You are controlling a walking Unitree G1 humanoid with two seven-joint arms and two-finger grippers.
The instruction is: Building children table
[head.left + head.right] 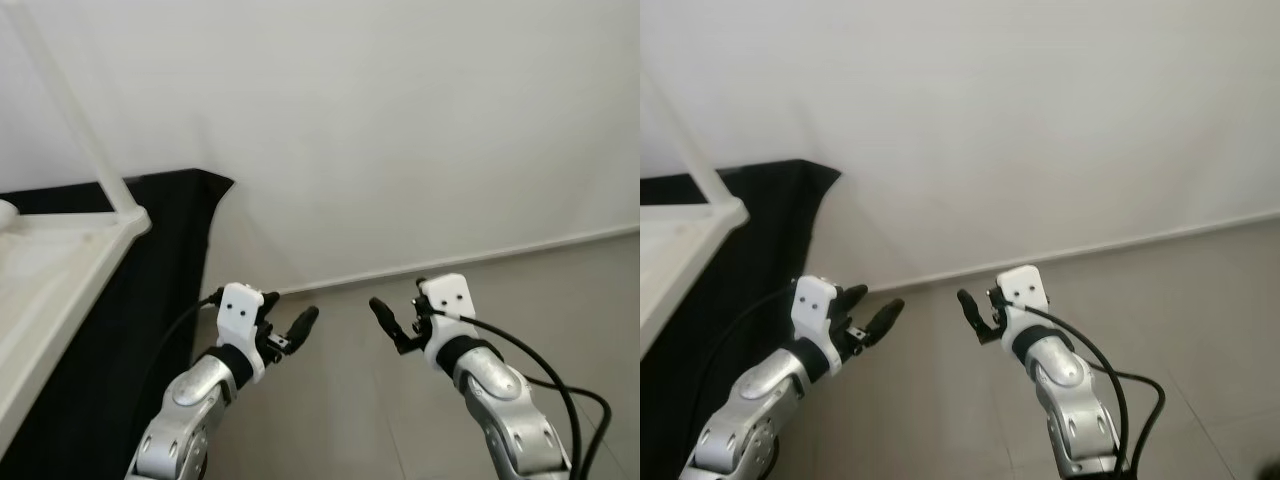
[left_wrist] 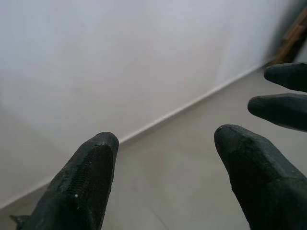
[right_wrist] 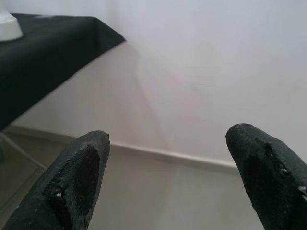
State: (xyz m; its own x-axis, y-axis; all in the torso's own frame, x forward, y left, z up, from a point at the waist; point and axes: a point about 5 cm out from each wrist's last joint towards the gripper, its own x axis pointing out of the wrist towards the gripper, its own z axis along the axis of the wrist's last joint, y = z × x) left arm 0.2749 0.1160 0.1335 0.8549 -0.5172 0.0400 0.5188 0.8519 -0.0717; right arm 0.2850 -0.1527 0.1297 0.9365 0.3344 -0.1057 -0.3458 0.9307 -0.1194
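The children table's white panel lies at our far left, resting flat on a table draped in black cloth, with a thin white rod or leg rising at a slant from its far corner — we judge it to be part of the same kit, though the view cuts it off too early to be sure. A small white part of the children's table shows at the panel's far edge; which part it is we cannot make out. Our left tool hangs in open air just off the table's draped corner, its two black fingers spread wide with nothing between them. Our right tool is held level with it, a little apart and facing it, jaws likewise wide and empty. Both are raised in front of us over the bare tiled floor, facing the plain white wall — a ready posture, we think, rather than a working one, since neither touches any part. Judging by this, no piece is in hand yet, and we would need to turn left toward the table to reach the panel.
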